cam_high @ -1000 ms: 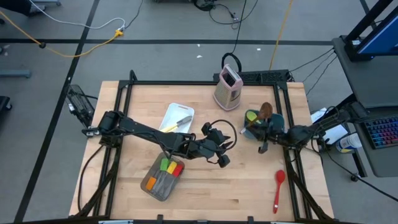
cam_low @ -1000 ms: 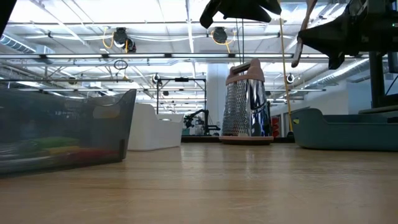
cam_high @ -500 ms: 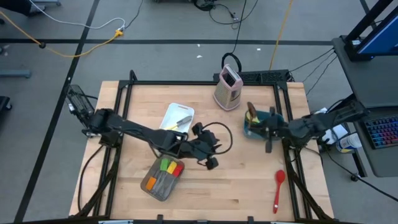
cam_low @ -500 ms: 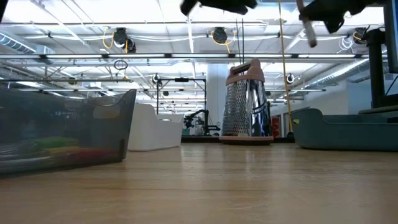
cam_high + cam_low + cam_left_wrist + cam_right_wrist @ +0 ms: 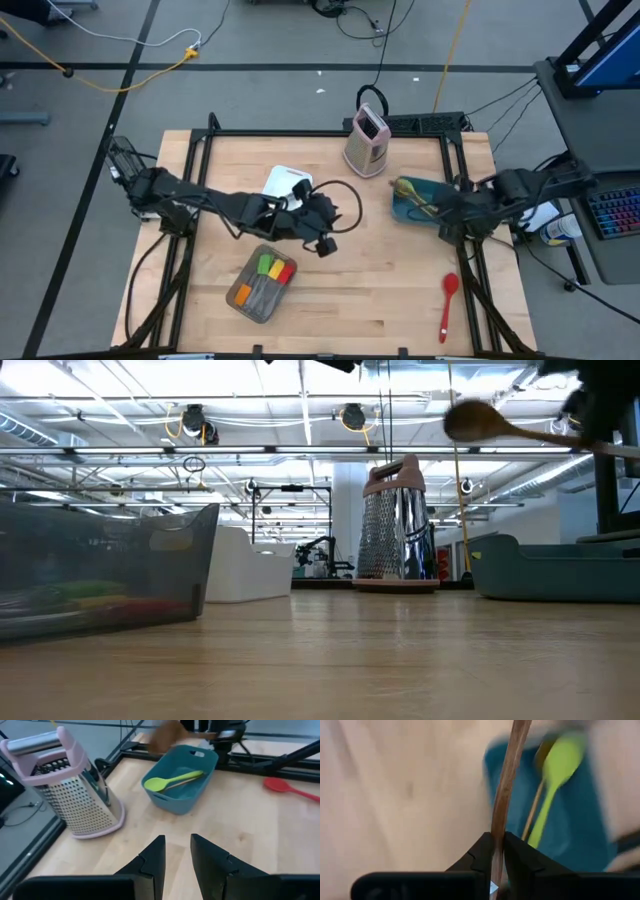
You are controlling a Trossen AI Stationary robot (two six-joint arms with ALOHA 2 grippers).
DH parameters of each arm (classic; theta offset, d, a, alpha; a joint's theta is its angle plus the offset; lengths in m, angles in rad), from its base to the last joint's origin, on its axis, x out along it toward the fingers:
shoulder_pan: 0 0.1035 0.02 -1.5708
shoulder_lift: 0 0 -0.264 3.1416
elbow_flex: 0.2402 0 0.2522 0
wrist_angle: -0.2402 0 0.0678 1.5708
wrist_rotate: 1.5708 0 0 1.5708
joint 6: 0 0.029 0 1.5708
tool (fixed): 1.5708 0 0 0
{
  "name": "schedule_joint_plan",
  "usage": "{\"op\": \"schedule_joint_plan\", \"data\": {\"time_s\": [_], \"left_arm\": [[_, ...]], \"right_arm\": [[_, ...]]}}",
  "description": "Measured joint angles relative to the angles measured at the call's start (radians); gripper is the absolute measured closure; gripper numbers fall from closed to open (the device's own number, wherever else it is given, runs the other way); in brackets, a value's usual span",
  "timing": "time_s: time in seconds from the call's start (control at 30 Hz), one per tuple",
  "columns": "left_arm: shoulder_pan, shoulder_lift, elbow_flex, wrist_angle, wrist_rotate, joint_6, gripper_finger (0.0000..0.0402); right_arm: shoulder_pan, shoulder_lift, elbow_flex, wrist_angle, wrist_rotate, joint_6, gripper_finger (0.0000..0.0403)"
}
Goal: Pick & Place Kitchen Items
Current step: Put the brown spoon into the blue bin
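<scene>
My right gripper (image 5: 497,851) is shut on a brown wooden spoon (image 5: 470,422) above the teal bin (image 5: 415,198) at the right. A green spoon (image 5: 559,767) and a thin wooden utensil lie in the bin. A red spoon (image 5: 447,303) lies on the table near the front right. My left gripper (image 5: 177,862) is empty above the table's middle (image 5: 324,244), its fingers a narrow gap apart. Green, orange and red spatulas (image 5: 272,268) lie in the grey pan (image 5: 243,297). My right gripper pinches the wooden spoon's handle (image 5: 497,831) between its two fingers, away from the bowl. It comes from the table's right, and the handle runs left out of the fingers to the bowl. The spoon is held close to level, its bowl (image 5: 468,422) toward the table's left, clear above the bin.
The pink-and-steel box grater (image 5: 366,140) stands upright at the far middle, next to the bin. A white tray (image 5: 283,182) lies left of centre, behind my left arm. Bare wood shows in front, between the pan and the red spoon.
My right gripper has drawn back toward the table's right edge and turned, tipping the wooden spoon from nearly upright to nearly level above the bin. My left gripper has gone up and toward the table's far left.
</scene>
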Motion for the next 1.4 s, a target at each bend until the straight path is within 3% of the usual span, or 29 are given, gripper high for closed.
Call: {"op": "schedule_joint_plan", "data": {"time_s": [0.17,0.4,0.5,0.63,0.8,1.03,1.4], "left_arm": [[0.028,0.000,0.000,0.000,0.010,0.012,0.0305],[0.056,0.001,0.000,0.018,0.013,0.014,0.0305],[0.064,0.001,0.000,0.021,0.014,0.031,0.0305],[0.067,0.001,0.000,0.028,0.015,0.058,0.0305],[0.066,0.001,0.000,0.029,0.016,0.081,0.0305],[0.065,0.001,0.000,-0.004,0.017,0.081,0.0305],[0.063,0.001,0.000,-0.085,0.094,0.073,0.0305]], "right_arm": [[-0.050,0.034,-0.030,-0.030,-0.254,-0.012,0.0374],[-0.169,0.044,-0.030,-0.031,-0.271,0.005,0.0379],[-0.242,0.057,-0.030,-0.061,-0.287,0.109,0.0379],[-0.339,0.083,-0.030,-0.124,-0.412,0.215,0.0382],[-0.434,0.115,-0.053,-0.122,-0.476,0.260,0.0382],[-0.545,0.160,-0.127,-0.108,-0.559,0.168,0.0382],[-0.695,0.221,-0.220,0.034,-0.669,-0.177,0.0381]]}}
